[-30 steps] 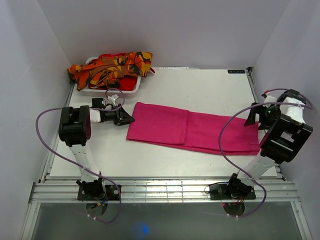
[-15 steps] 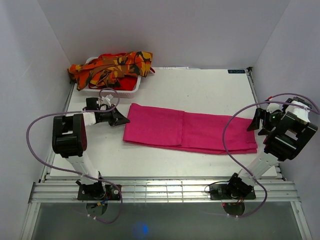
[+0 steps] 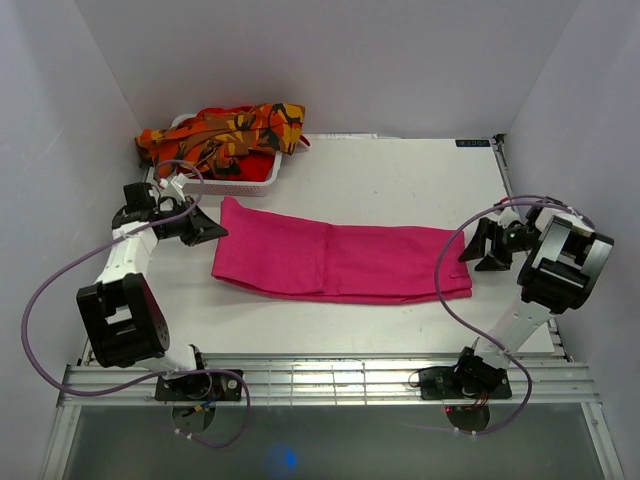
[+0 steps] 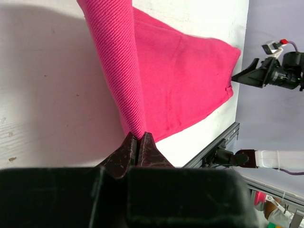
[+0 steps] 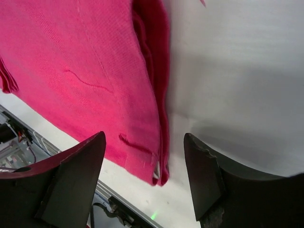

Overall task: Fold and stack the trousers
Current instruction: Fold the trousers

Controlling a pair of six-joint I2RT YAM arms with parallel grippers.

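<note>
The magenta-pink trousers (image 3: 340,262) lie folded lengthwise across the middle of the table. My left gripper (image 3: 207,228) is at their left end, shut on a pinched ridge of the pink cloth (image 4: 123,71) that rises from the table to the closed fingertips (image 4: 138,140). My right gripper (image 3: 478,246) stands open just off their right end. In the right wrist view the hem corner (image 5: 159,173) lies below and between the spread fingers (image 5: 145,138), untouched. The orange camouflage trousers (image 3: 225,130) are heaped over the basket at the back left.
The white slotted basket (image 3: 240,184) sits at the table's back left corner, close behind my left arm. Bare white table (image 3: 400,180) stretches behind the pink trousers. An aluminium rail (image 3: 330,380) runs along the near edge, and grey walls close in on both sides.
The left gripper shut on the pink trousers' left end and dragged them leftward. The right arm swung in to the left, following the right end, with its jaws narrowing slightly.
</note>
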